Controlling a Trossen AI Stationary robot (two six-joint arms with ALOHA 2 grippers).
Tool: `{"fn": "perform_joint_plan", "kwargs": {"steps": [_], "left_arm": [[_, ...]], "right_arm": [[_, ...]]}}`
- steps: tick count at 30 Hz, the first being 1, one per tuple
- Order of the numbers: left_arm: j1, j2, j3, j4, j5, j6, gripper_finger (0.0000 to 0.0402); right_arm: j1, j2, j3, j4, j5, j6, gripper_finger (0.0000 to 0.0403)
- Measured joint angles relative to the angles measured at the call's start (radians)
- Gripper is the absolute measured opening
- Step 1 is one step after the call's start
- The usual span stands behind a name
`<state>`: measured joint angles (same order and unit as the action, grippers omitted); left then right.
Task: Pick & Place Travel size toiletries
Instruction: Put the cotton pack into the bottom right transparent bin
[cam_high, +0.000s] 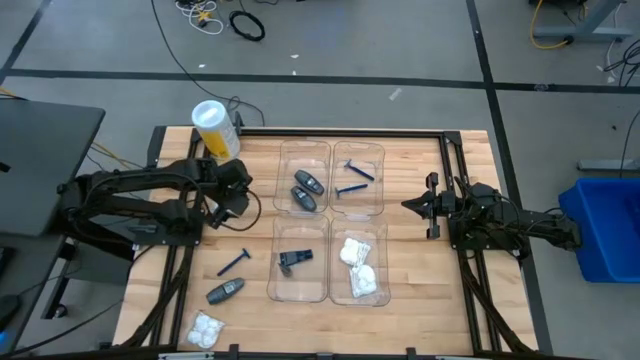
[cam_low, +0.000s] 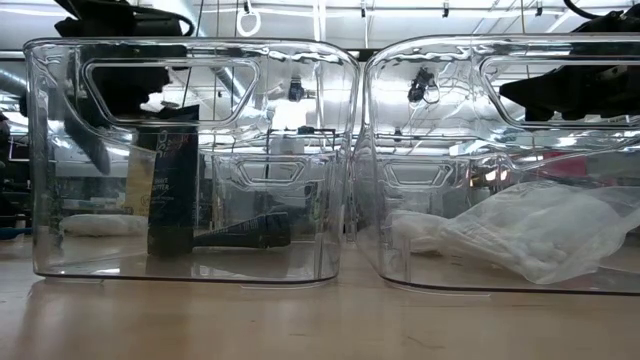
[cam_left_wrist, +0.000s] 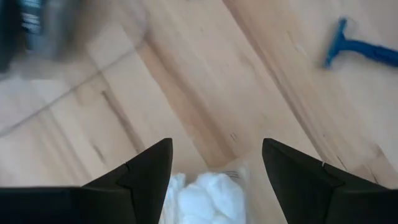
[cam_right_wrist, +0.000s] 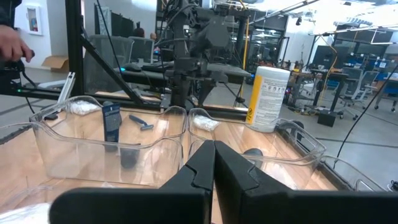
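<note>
- Centrally, four clear trays (cam_high: 303, 152) are set in a two-by-two block on the wooden table (cam_high: 420, 290); every place below is given relative to this block.
- Two dark grey tubes (cam_high: 307, 190) are seen in the far-left tray, two blue razors (cam_high: 356, 177) in the far-right one, a dark cone piece (cam_high: 294, 258) in the near-left one, and white packets (cam_high: 360, 265) in the near-right one.
- Left of the block, three items are left loose on the table: a third razor (cam_high: 234, 262), a grey tube (cam_high: 225, 291) and a white packet (cam_high: 206, 329).
- A yellow-and-white cylinder (cam_high: 216, 128) is stood beyond the block's far-left corner.
- The left gripper (cam_high: 236, 193) is held just left of the block, fingers (cam_left_wrist: 149, 174) spread apart and nothing grasped; the loose packet is seen between them, lower down.
- The right gripper (cam_high: 412, 205) is kept to the right of the block, jaws clenched on nothing.
</note>
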<state>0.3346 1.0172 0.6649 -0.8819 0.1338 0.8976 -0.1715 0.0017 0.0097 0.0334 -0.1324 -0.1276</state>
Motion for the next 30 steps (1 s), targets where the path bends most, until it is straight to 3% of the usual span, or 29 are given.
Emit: {"fn": "perform_joint_plan", "kwargs": {"steps": [8,14,30], "left_arm": [[-0.008,0.000,-0.053,0.004,0.014,0.126,0.0255],[-0.008,0.004,-0.082,0.004,0.026,0.138,0.0255],[-0.007,0.146,-0.082,0.089,-0.012,0.221,0.0255]], "right_arm": [[0.000,0.000,0.000,0.000,0.000,0.000,0.0014],[0.000,0.000,0.000,0.000,0.000,0.000,0.0014],[0.000,0.000,0.000,0.000,0.000,0.000,0.0014]]}}
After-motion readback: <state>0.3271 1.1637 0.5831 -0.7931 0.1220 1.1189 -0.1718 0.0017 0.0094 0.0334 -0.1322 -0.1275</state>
